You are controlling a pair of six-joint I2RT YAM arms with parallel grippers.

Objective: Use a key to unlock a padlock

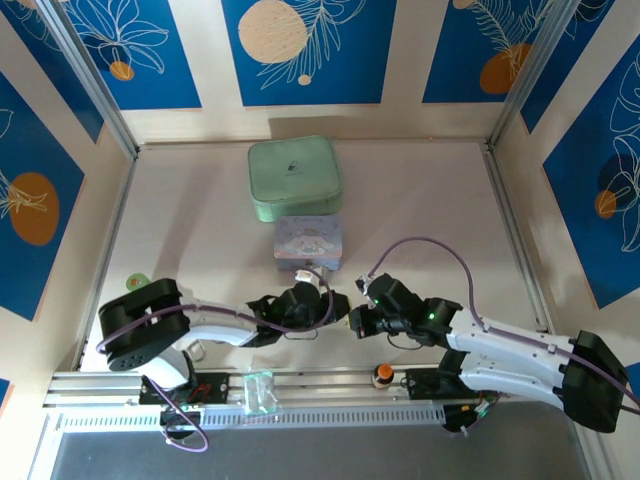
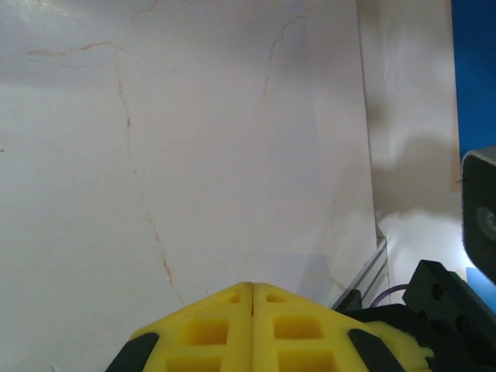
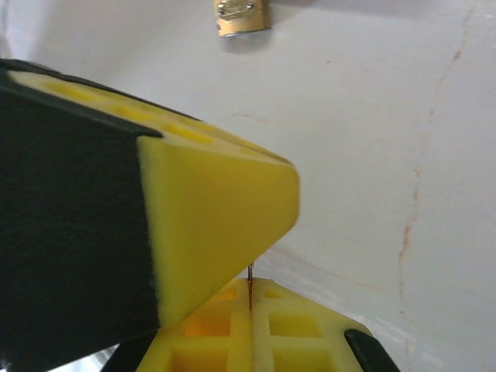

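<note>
At tabletop point(image 3: 372, 155) front: right claw point(image 3: 252, 298) pinches thin sliver, likely key point(image 3: 250, 273); left claw point(image 2: 253, 288) closed, empty. Padlock point(image 3: 242, 15) lies loose beyond. Key-gripping step, by the look; next: steady padlock, line key up with it.

Left arm point(image 1: 215, 325): a white shell is running between black joints, with a bulky black housing sitting at one end.
Right arm point(image 1: 500, 350): it is showing the same white shell, black joints and black end housing.
Cables: a purple cable point(image 1: 440, 245) is looping along each arm.
Lamps: small green lights point(image 1: 432, 315) are glowing on the right arm's black wrist.
Left gripper point(image 2: 253, 291): yellow jaws are showing square moulded recesses and black side pieces.
Right gripper point(image 3: 251, 298): its jaws are wearing the same yellow, recessed and black-edged.
</note>
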